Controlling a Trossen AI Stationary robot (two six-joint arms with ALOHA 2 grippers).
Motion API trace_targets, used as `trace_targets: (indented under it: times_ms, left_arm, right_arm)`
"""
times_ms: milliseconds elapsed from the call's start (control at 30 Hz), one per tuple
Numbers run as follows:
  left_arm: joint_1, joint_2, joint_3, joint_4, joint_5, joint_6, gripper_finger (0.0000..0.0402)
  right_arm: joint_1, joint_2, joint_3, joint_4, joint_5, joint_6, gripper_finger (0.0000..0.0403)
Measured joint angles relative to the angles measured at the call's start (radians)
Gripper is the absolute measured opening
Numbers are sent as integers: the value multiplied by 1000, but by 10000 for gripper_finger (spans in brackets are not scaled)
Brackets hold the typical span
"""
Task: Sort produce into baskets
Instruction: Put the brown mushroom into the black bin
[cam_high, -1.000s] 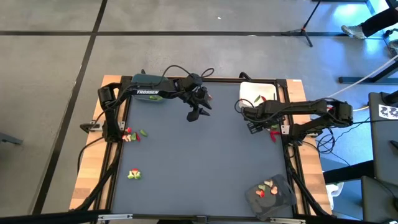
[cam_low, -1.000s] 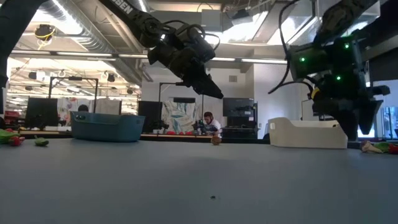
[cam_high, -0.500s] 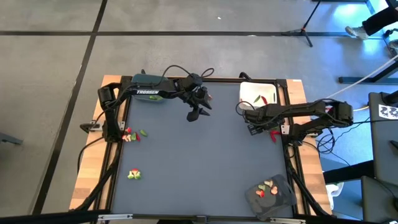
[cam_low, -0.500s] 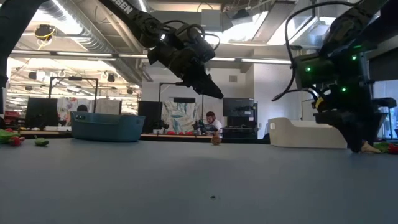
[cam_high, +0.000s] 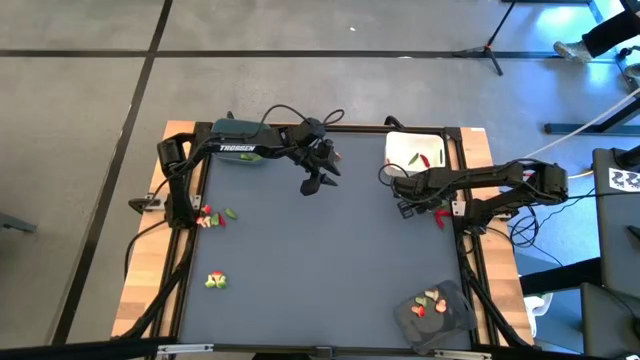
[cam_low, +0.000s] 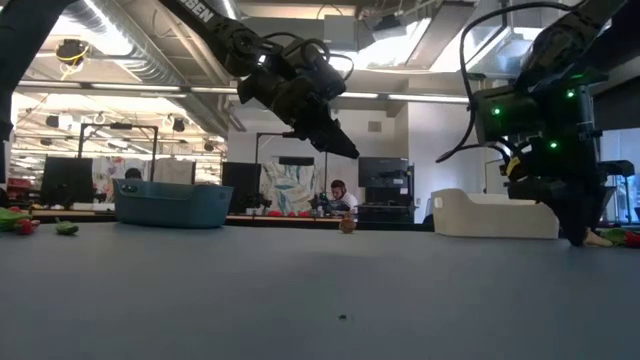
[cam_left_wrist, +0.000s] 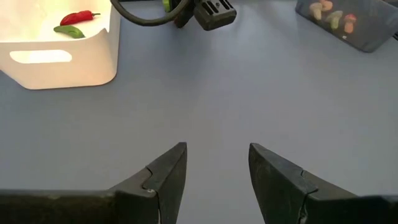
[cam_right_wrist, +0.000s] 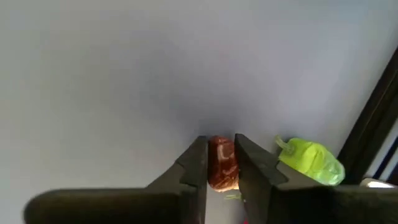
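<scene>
My right gripper (cam_right_wrist: 221, 163) has just closed on a small red-brown piece of produce (cam_right_wrist: 222, 162) at the right edge of the table (cam_high: 320, 260), just below the white tub (cam_high: 398, 148). A second ago its fingers stood wide and higher; now they are down at the surface and pinch the piece from both sides. I judge the pick to be made, so the next step is to lift and carry it to a basket.

My left gripper (cam_high: 318, 185) hangs open above the far middle of the table, unchanged and empty.

The right wrist view shows the held piece, and a yellow-green pepper (cam_right_wrist: 311, 158) lying just beside it, untouched. The high view hides both under my arm, but shows what the wrist cannot: the dark grey tray (cam_high: 447, 322) at the near right corner, and two loose clusters of produce (cam_high: 211, 216) on the left side. The left wrist view shows a red pepper (cam_left_wrist: 78, 17) and a green piece already in the white tub.
</scene>
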Motion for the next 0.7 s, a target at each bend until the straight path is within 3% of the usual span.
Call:
trace_targets:
  times_ms: [300,700]
  left_arm:
    - [0,0,0,0,0,-7,168]
    - [0,0,0,0,0,-25,169]
  right_arm:
    - [44,-1,112,-60,-43,-4,57]
    - [341,-1,318,-147,-141,135,56]
